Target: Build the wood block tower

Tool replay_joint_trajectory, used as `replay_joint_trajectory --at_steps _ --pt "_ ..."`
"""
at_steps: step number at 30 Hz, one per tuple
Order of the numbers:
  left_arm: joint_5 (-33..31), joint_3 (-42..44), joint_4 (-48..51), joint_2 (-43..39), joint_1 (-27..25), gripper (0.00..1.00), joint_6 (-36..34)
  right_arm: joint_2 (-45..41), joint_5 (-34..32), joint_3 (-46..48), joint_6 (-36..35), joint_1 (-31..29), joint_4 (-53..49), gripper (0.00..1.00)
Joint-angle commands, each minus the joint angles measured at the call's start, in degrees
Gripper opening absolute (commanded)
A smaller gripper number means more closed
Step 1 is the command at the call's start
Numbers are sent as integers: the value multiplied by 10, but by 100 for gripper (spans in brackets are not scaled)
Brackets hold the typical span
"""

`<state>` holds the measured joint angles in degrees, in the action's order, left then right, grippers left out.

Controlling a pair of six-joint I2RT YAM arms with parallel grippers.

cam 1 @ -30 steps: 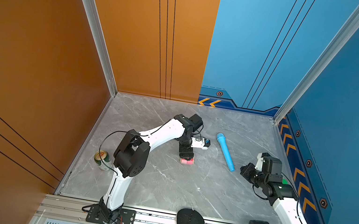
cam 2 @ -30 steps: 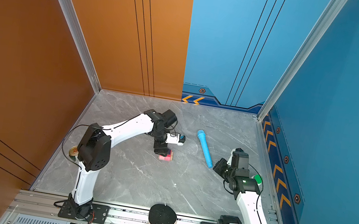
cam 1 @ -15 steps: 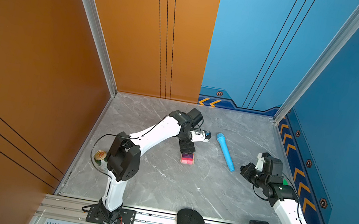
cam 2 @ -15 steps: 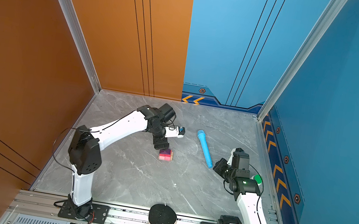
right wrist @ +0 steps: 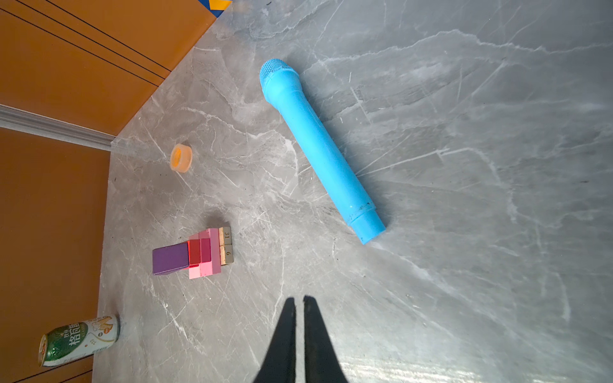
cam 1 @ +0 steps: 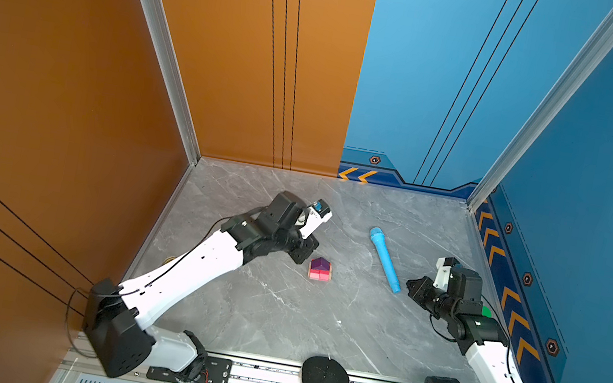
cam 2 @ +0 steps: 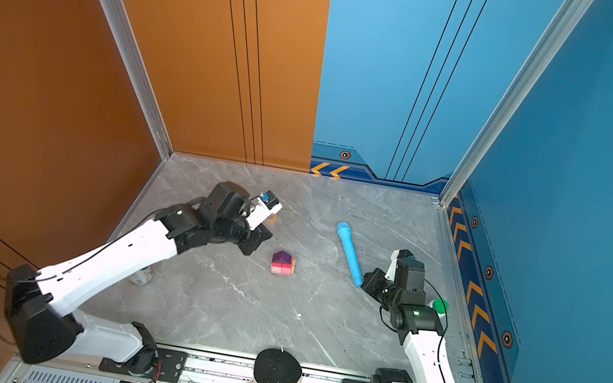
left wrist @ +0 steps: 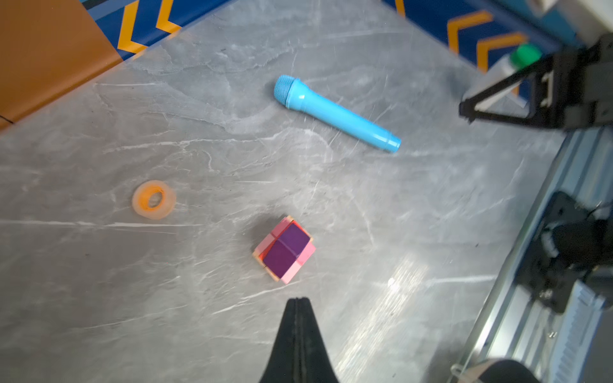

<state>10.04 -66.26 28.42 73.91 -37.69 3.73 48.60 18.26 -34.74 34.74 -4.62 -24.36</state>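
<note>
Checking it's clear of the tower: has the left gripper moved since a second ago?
Yes. The left gripper has pulled back off the wood block tower toward the orange wall, and is shut.

Tape ring: small orange tape ring (cam 2: 271,218), just a sliver past the left arm's wrist camera, left of centre.
Can: green-and-white drink can (cam 2: 141,277), mostly under the left arm, lower left.
Bottle: green-capped white bottle (cam 2: 440,306), half behind the right arm, right side.
Tower: painted wood block tower (cam 1: 320,269), lower layers too small to separate in both top views.
Doll: black-capped plush doll (cam 1: 321,380), cut by the bottom edge.
</note>
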Motion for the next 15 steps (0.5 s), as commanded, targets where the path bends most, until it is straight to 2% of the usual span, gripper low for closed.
replay_joint_trajectory --at_steps 1,3,8,11,15 --pt "18 98 -130 -35 -14 0 183 3 5 11 5 -7 18 9" --pt "15 148 -168 -45 -27 0 241 6 4 11 5 -8 19 9" --pt "-11 209 -214 -26 -64 0 308 7 2 15 6 -10 23 9" --pt "-7 218 -231 0 -65 0 328 6 3 16 6 -10 23 9" --pt "-33 211 -223 21 -64 0 331 4 -1 19 5 -11 22 9"
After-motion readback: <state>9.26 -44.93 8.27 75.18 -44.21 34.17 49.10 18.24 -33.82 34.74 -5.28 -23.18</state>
